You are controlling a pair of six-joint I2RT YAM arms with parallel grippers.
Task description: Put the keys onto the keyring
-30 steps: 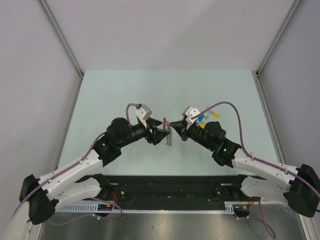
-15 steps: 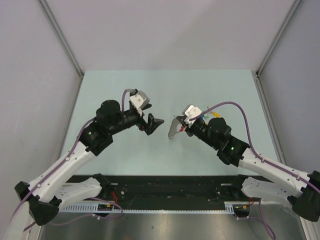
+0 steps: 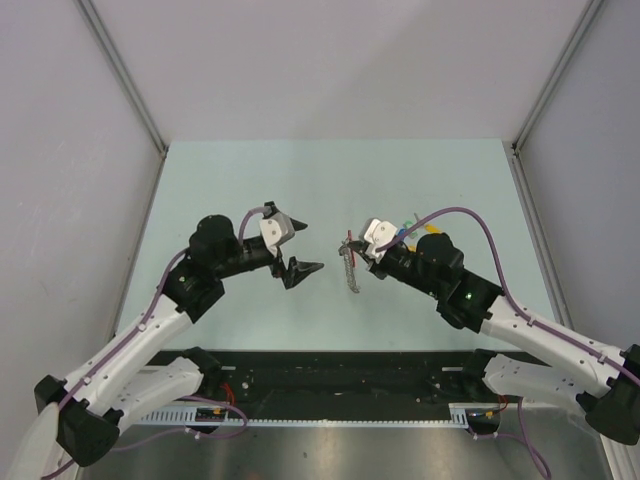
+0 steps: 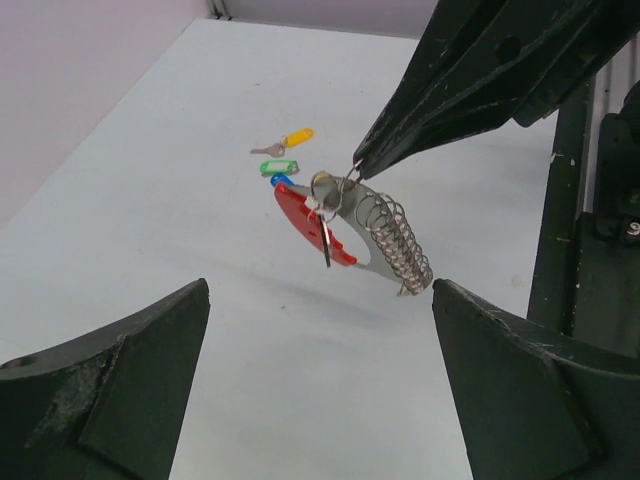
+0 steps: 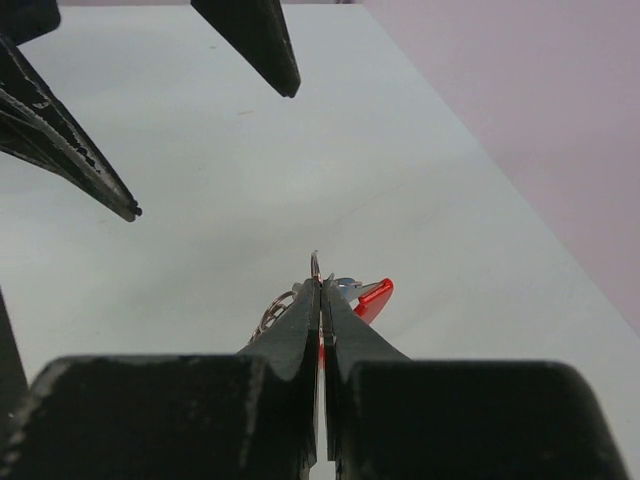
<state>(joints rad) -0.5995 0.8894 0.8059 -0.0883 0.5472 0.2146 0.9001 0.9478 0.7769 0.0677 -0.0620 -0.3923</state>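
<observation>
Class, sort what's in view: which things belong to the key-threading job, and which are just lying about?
Job:
keyring, held in the right gripper
yellow key
green key
blue key
left gripper, open

Just there:
table
purple cable

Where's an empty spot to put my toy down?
The far half of the table, up to the back wall, is bare, and so is the strip along the left wall. It is crowded in the middle: the left tool, the right tool holding the keyring, and the loose keys beside it.
</observation>
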